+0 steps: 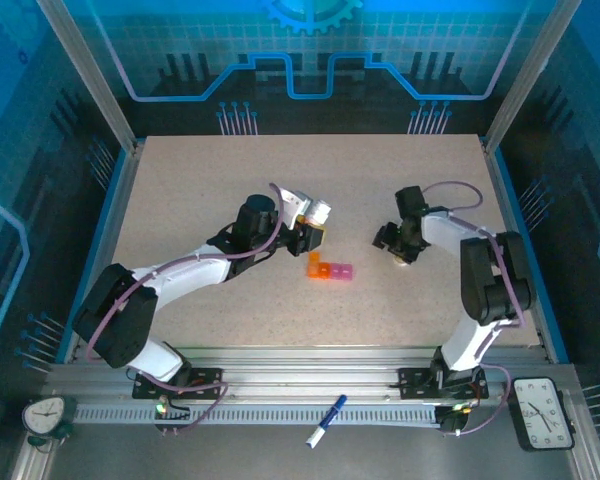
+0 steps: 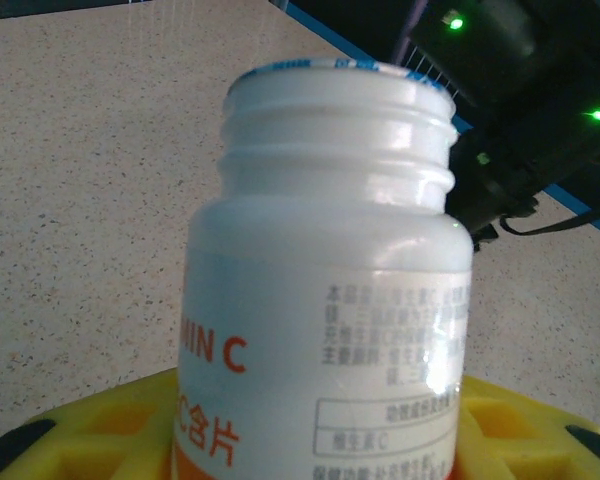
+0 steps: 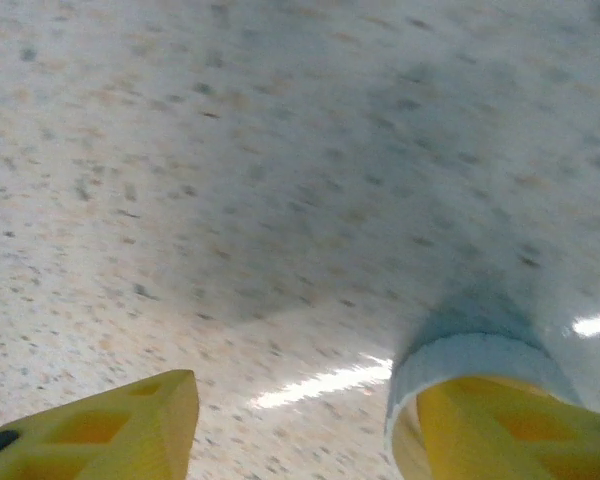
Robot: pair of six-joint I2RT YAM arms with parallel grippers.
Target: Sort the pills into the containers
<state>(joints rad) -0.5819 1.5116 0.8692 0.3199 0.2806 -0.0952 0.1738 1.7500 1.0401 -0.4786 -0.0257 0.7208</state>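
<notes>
Speckled beige tabletop [image 1: 180,200] sits inside a blue-lit enclosure. I note two clocks on the near rail, one at the left [image 1: 45,415] and one at the right [image 1: 542,410], with a blue-and-white pen [image 1: 325,420] between them, all well apart from the work.

Left tool [image 1: 313,236]: closed on a white bottle [image 2: 330,300] with an orange lower label. Its threaded neck shows in the left wrist view, and yellow fingers [image 2: 80,435] flank its base. The bottle blocks most of that camera's sight. The right arm's dark body and green lights stand behind it.

Right tool [image 3: 305,390]: spread wide, with bare tabletop between the fingers. A white round piece [image 3: 470,365] lies on the surface against the right-hand finger. It is the bottle's cap.

The containers [image 1: 328,269], an orange and pink strip, lie flat just on the near side of the left tool. They are apart from it, and the right tool is farther off to their right.
</notes>
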